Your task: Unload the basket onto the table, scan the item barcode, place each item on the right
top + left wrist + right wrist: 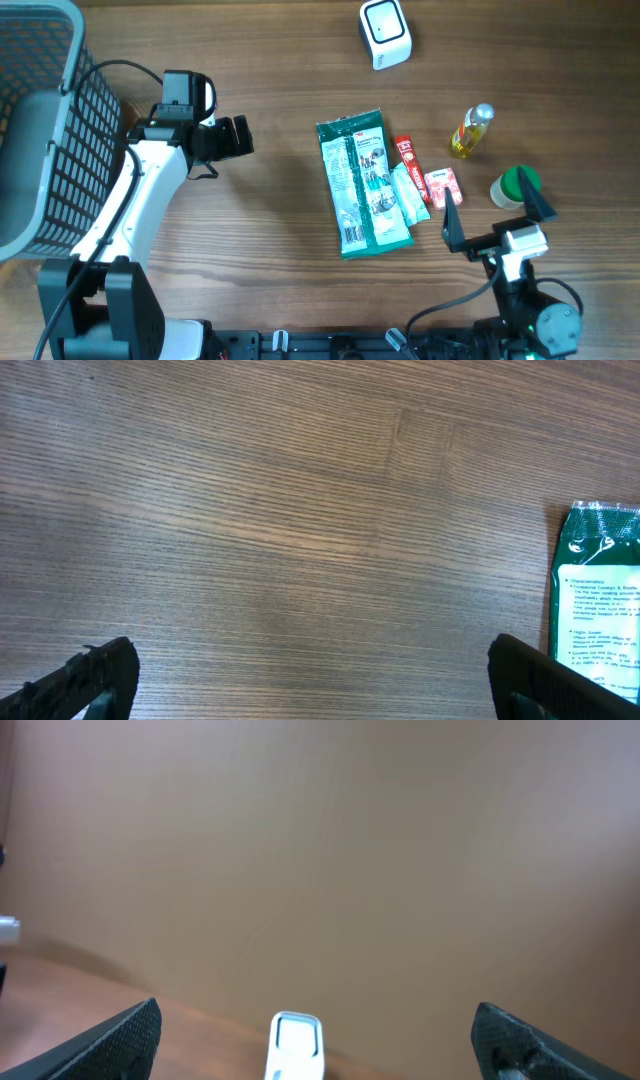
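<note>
scanner (385, 32) on wood tbl (280, 70), basket (85, 120) left

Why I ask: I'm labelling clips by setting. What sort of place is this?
Probably a mock shop checkout: a white scanner stands on the wooden table, a green packet and bottle are nearby, and a grey basket at the edge.

Overhead: high up, facing straight down, whole table (280, 70) in frame. Left wrist: close over the table, tipped downward past the left gripper (310, 700); green packet (600, 610) to that gripper's right, shared with overhead. Right wrist: raised, nearly level, facing ahead of the right gripper (491, 207) toward the white scanner (296, 1045), likewise shared with overhead.
</note>
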Tool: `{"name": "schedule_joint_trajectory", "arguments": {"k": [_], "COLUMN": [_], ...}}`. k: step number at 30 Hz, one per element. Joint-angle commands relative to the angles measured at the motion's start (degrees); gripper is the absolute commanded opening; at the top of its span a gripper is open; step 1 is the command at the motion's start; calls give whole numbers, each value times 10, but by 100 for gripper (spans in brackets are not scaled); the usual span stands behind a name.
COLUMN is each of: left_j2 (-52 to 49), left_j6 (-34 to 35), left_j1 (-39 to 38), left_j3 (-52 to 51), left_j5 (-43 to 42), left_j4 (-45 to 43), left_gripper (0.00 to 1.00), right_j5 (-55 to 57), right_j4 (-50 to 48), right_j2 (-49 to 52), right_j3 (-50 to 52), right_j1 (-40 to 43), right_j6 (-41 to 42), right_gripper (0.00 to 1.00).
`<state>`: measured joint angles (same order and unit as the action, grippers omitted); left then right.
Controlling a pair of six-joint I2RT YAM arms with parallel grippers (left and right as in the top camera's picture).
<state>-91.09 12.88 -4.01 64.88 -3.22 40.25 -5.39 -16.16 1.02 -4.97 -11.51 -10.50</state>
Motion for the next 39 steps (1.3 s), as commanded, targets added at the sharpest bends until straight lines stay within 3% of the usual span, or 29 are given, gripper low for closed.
{"name": "schedule_joint_trajectory", "arguments": {"k": [1, 7, 30, 34, 39], "left_j2": [0, 0, 2, 74, 293], "left_j6": [-7, -7, -7, -7, -7], "left_j1": [1, 1, 2, -8, -10], "left_j3": [2, 2, 2, -1, -1], "left_j5": [3, 3, 3, 3, 3], "left_j4": [-2, -2, -2, -1, -1], "left_gripper": [100, 100, 100, 100, 100], "right_j5": [-7, -4, 0, 0, 0], "right_j4": [-3, 161, 159, 159, 159], "right_j2": [-8, -8, -8, -8, -8], "right_j3": [40, 47, 47, 47, 47], "right_j1": [3, 3, 3, 3, 3], "right_j6": [23, 34, 30, 30, 30], "right_gripper": [99, 100, 100, 100, 100]}}
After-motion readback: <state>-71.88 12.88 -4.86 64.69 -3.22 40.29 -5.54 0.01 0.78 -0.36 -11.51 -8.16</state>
